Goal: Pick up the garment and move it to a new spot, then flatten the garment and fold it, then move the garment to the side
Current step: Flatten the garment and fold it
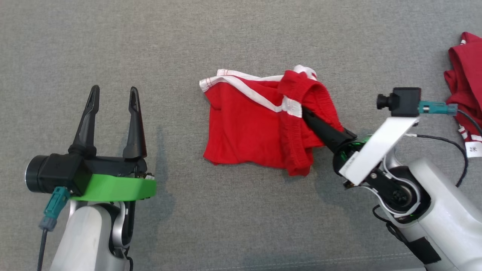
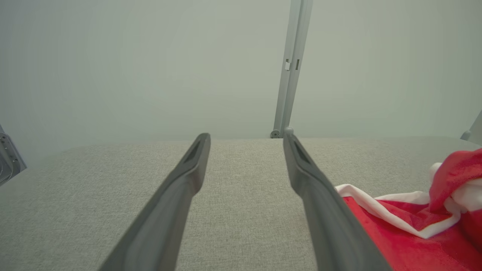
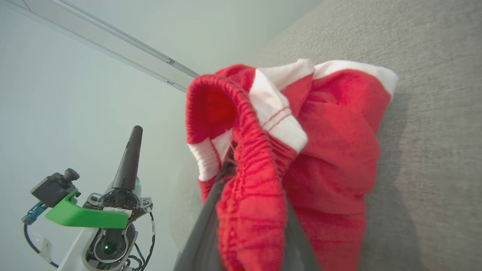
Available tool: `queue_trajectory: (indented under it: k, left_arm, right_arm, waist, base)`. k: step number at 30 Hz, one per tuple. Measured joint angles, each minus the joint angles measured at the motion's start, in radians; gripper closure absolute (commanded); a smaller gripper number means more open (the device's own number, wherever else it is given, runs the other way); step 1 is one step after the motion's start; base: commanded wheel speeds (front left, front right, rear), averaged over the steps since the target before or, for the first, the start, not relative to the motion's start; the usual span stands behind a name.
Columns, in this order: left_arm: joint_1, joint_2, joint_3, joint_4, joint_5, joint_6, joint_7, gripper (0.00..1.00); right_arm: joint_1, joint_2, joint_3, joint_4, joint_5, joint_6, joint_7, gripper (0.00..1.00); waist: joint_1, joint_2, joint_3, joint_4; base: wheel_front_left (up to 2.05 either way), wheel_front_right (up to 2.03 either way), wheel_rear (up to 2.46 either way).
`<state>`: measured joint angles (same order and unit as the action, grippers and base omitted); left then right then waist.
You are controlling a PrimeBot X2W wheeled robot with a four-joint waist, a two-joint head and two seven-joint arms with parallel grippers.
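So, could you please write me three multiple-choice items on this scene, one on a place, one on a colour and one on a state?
1. Where does the crumpled dark red garment lie in the head view?
A. at the upper right edge
B. at the lower left
C. in the middle

2. What colour is the trim on the bright red fabric shorts?
A. blue
B. white
C. yellow

3. How is the right gripper, with its two long dark fingers?
A. open, holding nothing
B. shut on nothing
C. shut on the shorts' elastic waistband

Answers:
1 A, as it lies against that view's right edge, near the top.
2 B, as white bands run along the red cloth.
3 C, as the ribbed red cloth is pinched between its closed fingers in the right wrist view.
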<state>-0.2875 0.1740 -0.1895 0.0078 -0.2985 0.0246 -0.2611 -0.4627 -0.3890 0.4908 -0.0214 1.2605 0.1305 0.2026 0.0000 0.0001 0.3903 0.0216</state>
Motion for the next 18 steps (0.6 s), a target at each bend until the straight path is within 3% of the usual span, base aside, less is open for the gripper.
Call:
queue_trajectory:
  k: [4, 8, 14, 15, 17, 18]
  left_arm:
    - [-0.01, -0.016, -0.012, 0.008, 0.0, -0.009, 0.0, 0.0]
    - [-0.02, -0.035, -0.021, 0.014, 0.002, -0.02, 0.0, 0.0]
    - [-0.027, -0.059, -0.022, 0.023, 0.011, -0.034, 0.0, 0.0]
    - [-0.028, -0.062, -0.02, 0.024, 0.011, -0.035, 0.0, 0.0]
    - [-0.031, -0.066, -0.015, 0.025, 0.016, -0.039, 0.0, 0.0]
    - [-0.031, -0.067, -0.011, 0.025, 0.022, -0.041, 0.0, 0.0]
  right_arm:
    - [-0.06, 0.054, 0.056, 0.065, -0.014, 0.0, 0.006, 1.0]
    - [-0.128, 0.097, 0.077, 0.146, -0.043, 0.0, -0.061, 1.0]
    - [-0.202, 0.125, 0.151, 0.255, -0.09, 0.0, -0.117, 1.0]
    - [-0.21, 0.127, 0.16, 0.266, -0.093, 0.0, -0.128, 0.79]
    - [-0.223, 0.125, 0.183, 0.286, -0.1, 0.0, -0.146, 0.0]
    - [-0.227, 0.125, 0.192, 0.288, -0.102, 0.0, -0.155, 0.0]
  waist:
    - [0.0, 0.0, 0.007, 0.032]
    - [0.0, 0.0, 0.019, 0.069]
    - [0.0, 0.0, 0.046, 0.112]
    - [0.0, 0.0, 0.051, 0.116]
    - [0.0, 0.0, 0.061, 0.121]
    - [0.0, 0.0, 0.065, 0.123]
  base:
    - [0.0, 0.0, 0.0]
    - [0.0, 0.0, 0.0]
    - [0.0, 0.0, 0.0]
    - [0.0, 0.0, 0.0]
    - [0.0, 0.0, 0.0]
    - [0.0, 0.0, 0.0]
